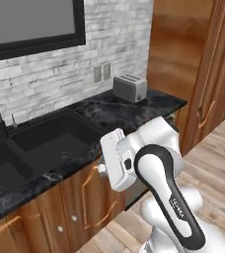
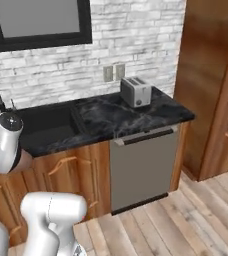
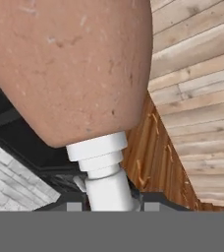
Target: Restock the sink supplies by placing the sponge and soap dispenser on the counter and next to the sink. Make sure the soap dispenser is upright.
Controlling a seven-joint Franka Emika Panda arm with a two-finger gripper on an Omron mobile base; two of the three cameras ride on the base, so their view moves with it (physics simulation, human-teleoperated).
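The hand grips the soap dispenser by its pump neck, beyond the counter edge.

Silver toaster below wall outlets; steel dishwasher underneath.

The brown-tan, egg-shaped soap dispenser hangs close before the hand, its white pump neck toward the fingers, off the black marble counter whose black recessed sink with its slim dark faucet lies sunk at the left.
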